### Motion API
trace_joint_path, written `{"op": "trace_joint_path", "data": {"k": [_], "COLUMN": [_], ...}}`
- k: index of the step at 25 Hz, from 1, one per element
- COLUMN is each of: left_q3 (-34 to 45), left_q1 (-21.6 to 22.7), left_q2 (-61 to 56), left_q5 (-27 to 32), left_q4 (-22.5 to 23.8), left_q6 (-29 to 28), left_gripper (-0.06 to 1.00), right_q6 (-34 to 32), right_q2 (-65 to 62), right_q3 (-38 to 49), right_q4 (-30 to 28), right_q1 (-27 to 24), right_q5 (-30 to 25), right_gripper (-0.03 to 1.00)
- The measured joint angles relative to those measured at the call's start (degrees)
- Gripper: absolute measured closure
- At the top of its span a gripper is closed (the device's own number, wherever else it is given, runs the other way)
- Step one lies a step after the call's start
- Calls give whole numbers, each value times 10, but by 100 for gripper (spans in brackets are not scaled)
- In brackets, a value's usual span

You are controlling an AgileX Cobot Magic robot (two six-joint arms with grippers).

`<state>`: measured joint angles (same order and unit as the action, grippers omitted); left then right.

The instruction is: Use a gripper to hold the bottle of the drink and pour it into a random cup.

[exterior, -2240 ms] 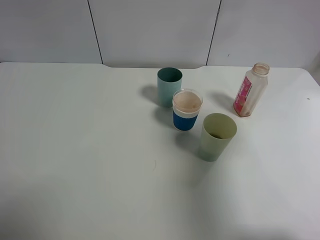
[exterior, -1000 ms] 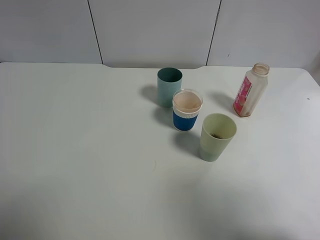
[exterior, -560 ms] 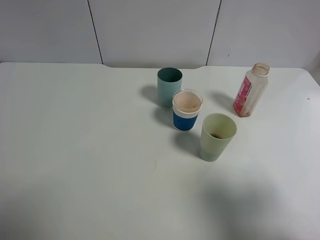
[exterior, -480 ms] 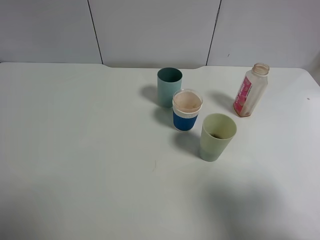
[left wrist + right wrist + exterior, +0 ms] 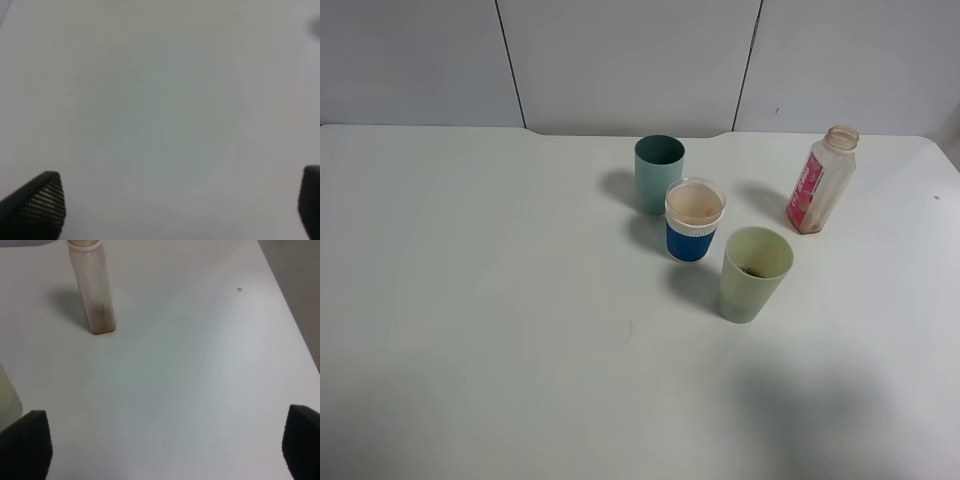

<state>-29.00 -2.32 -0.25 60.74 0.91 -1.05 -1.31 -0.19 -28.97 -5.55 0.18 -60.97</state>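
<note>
The bottle (image 5: 821,180) stands upright at the back right of the white table (image 5: 500,300), clear with a pink-red label and only a brown trace at its bottom. It also shows in the right wrist view (image 5: 93,290). The pale yellow-green cup (image 5: 754,275) stands in front of it to the left, with a dark spot of liquid inside; its edge shows in the right wrist view (image 5: 7,395). My right gripper (image 5: 165,440) is open and empty, a good way short of the bottle. My left gripper (image 5: 177,202) is open over bare table. Neither gripper shows in the exterior view.
A dark teal cup (image 5: 658,173) stands at the back middle. A clear cup with a blue band (image 5: 694,220) stands just in front of it, close to the yellow-green cup. The table's right edge (image 5: 292,330) runs near the bottle.
A soft shadow has spread over the table's front right. The bottle and the three cups have not moved.
</note>
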Motion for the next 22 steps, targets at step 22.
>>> {"op": "trace_joint_path", "data": {"k": [22], "left_q3": [0], "left_q1": [0], "left_q2": [0], "left_q5": [0], "left_q4": [0], "left_q6": [0], "left_gripper": [2], "right_q6": [-1], "right_q2": [0], "right_q3": [1], "right_q4": [0], "right_q1": [0], "right_q5": [0], "right_gripper": [6]}}
